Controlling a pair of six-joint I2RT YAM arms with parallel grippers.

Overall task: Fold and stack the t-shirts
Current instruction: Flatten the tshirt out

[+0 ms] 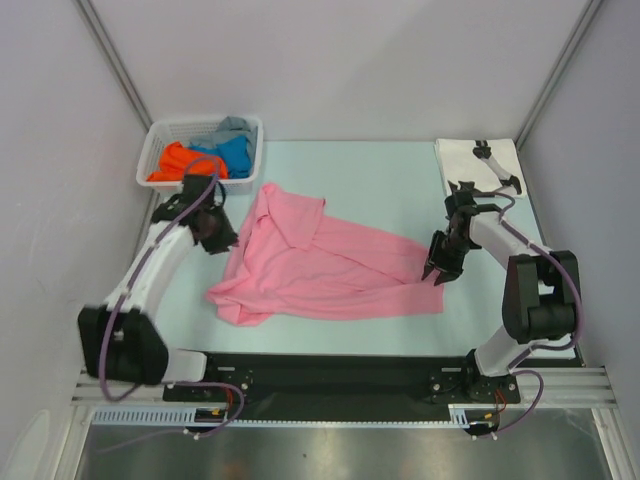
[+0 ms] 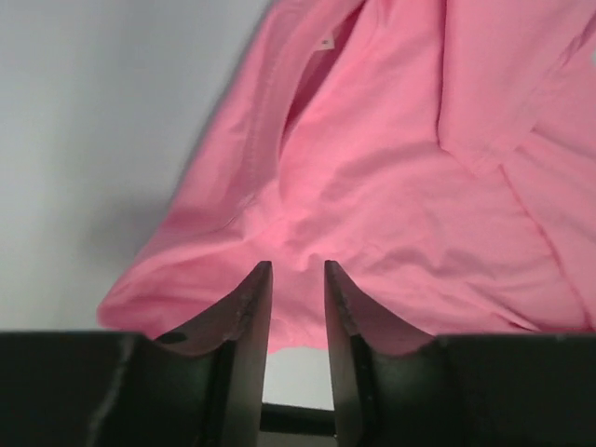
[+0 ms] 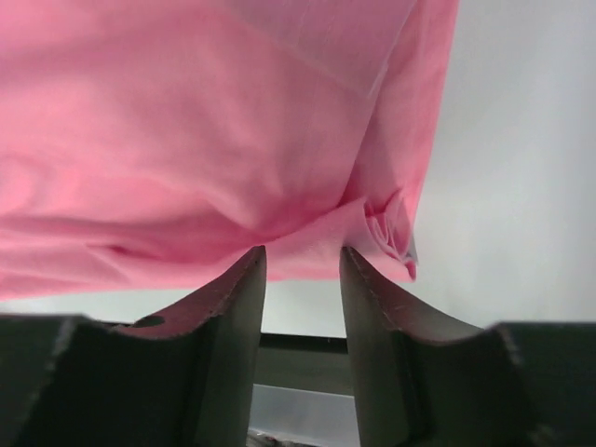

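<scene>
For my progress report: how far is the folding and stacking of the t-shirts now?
Done: one white t-shirt lies folded at the far right. In hand: the pink t-shirt lies rumpled, left gripper and right gripper open at its edges. Left: shirts in the basket.

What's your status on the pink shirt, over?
Left hand open, right hand open. Pink t-shirt rumpled on table, unfolded, its edges at both hands. Nothing in the way.
</scene>
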